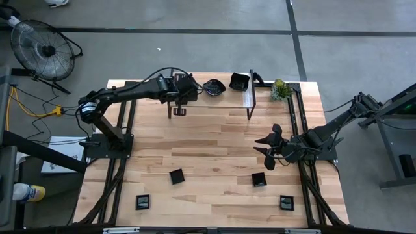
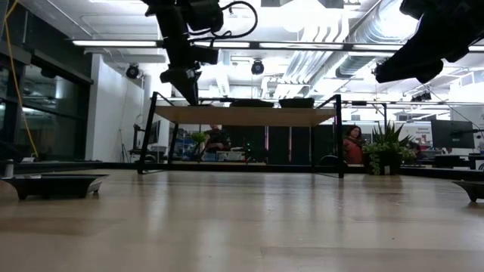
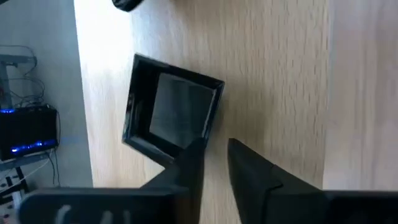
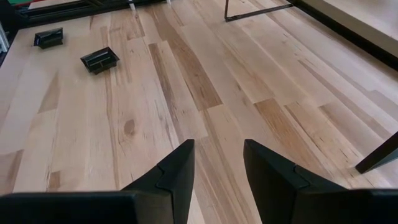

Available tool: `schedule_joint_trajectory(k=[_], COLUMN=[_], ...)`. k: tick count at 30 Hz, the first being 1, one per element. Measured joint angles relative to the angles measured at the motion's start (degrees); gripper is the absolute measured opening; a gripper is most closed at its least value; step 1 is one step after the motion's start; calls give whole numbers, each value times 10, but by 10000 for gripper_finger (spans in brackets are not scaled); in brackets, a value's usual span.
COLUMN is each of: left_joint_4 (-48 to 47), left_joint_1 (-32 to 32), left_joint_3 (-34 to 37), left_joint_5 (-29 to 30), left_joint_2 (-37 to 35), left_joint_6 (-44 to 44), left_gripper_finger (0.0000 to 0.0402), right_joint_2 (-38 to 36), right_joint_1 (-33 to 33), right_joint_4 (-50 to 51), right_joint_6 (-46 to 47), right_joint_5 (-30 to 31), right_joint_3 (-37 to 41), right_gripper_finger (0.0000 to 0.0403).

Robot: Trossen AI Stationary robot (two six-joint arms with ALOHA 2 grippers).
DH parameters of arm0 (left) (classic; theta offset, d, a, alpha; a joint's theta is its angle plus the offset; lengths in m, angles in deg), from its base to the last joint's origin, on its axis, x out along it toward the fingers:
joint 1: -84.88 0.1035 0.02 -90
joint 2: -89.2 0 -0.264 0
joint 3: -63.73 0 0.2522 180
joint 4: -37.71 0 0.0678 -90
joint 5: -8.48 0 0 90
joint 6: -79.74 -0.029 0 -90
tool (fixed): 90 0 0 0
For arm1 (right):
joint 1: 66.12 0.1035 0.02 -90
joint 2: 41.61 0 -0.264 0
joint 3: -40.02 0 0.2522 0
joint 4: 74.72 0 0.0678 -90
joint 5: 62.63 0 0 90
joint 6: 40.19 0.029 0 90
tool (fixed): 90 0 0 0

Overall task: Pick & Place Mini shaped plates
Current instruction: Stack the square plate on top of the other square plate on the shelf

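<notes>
L gripper (image 3: 214, 165) part-open beside square plate (image 3: 174, 112)

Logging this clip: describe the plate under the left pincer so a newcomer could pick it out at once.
Start at the raised wooden shelf along the table's far edge. Near its left end, beneath the left pincer, lies a square black plate. Unlike the curvier dishes farther right on the shelf, it is straight-sided with a flat centre.

Seven mini shaped plates (image 1: 177, 176) show: four on the open table (image 1: 214, 140), three up by the shelf (image 1: 221, 97). One plant (image 1: 280, 90).
</notes>
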Motion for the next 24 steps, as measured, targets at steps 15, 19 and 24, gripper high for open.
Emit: schedule_joint_trajectory(k=[15, 19, 24], left_joint_4=[-8, -59, -167], left_joint_1=[-39, -82, -158], left_joint_3=[0, -1, 0], left_joint_5=[30, 31, 41], left_joint_2=[-88, -119, -143], left_joint_6=[0, 39, 145], left_gripper_finger=[149, 150, 150], right_joint_2=[0, 0, 0], right_joint_1=[0, 0, 0], right_joint_4=[0, 0, 0], right_joint_6=[0, 0, 0], right_joint_5=[1, 1, 1], right_joint_3=[0, 0, 0], right_gripper_finger=[134, 134, 134])
